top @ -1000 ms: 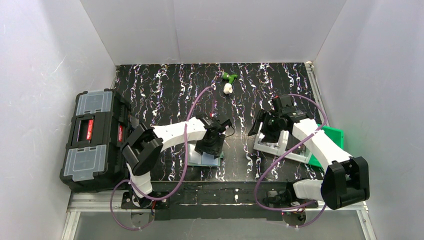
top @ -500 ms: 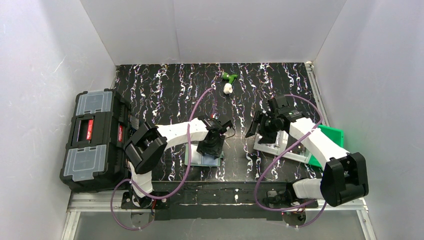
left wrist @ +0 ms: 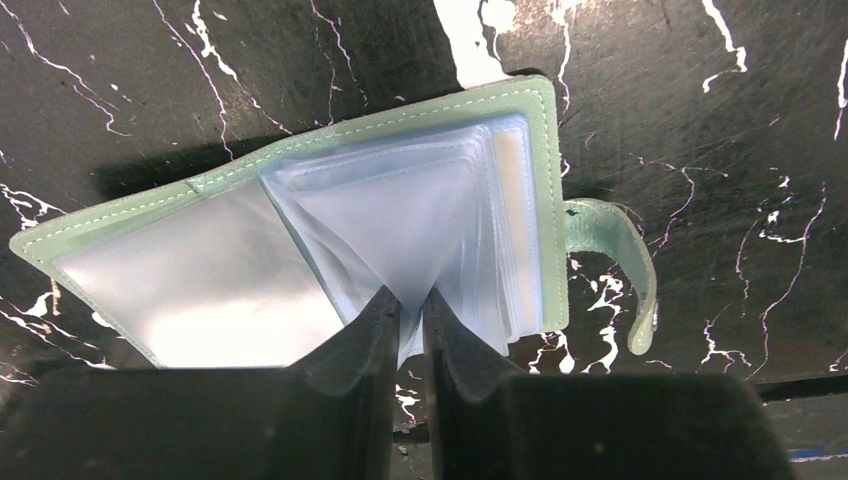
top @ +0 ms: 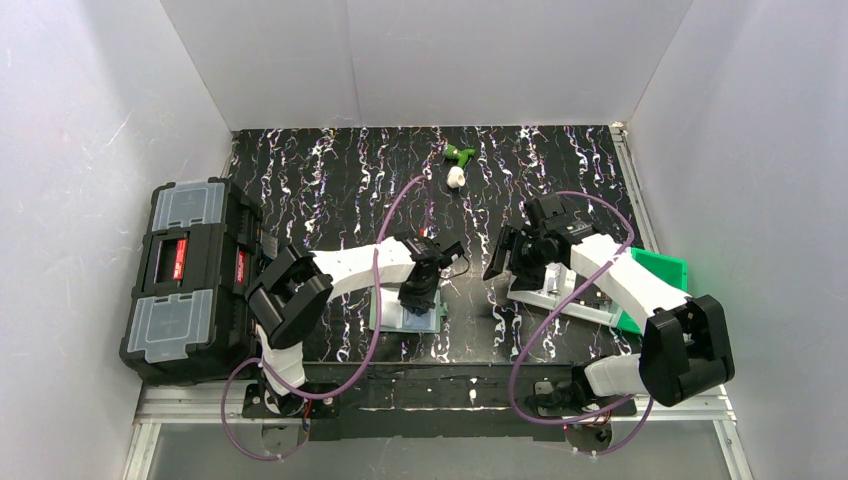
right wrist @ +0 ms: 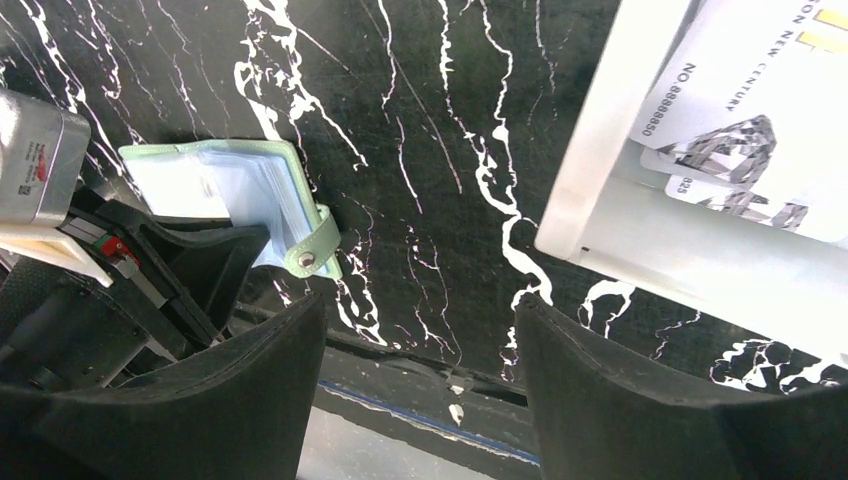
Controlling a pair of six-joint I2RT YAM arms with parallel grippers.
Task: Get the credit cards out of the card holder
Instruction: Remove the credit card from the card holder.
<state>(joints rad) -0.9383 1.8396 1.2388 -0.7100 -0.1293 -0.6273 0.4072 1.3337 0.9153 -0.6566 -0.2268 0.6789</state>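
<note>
Marbled table (left wrist: 200, 60), card holder (left wrist: 200, 270) open — left tool (left wrist: 410, 302) pinching its sleeve (left wrist: 420, 215)

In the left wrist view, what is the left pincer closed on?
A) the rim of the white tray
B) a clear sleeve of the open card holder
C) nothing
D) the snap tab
B: the left pincer pinches a clear sleeve of the open card holder; the snap tab lies free beside it.
</note>
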